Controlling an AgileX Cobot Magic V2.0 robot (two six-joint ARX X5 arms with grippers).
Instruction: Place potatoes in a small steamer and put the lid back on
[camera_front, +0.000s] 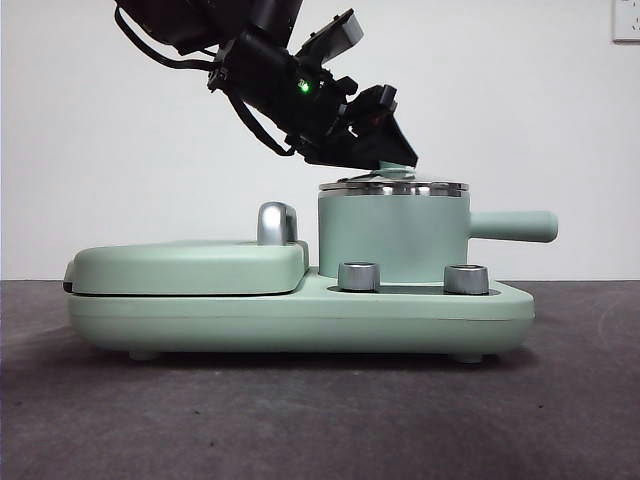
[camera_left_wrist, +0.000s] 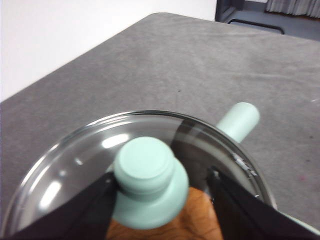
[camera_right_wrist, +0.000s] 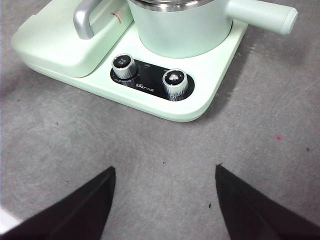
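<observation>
Left hand (camera_left_wrist: 162, 192) straddles, jaws wide, the round glass lid's mint-green knob (camera_left_wrist: 150, 180); snagging it while lifting could unseat the lid (camera_left_wrist: 100, 145) from the small mint-green steamer pot (camera_front: 392, 240).

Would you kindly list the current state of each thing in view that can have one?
lid: seated on the small steamer, closed.
potato: inside the steamer, seen through the glass.
grill plate: shut.
left gripper: jaws open around the lid's knob.
right gripper: open, holding nothing, above the table.

Potato (camera_left_wrist: 200, 220) mostly hidden under the lid's knob (camera_left_wrist: 150, 182); pot top (camera_right_wrist: 175, 5) cut off in right wrist view.
</observation>
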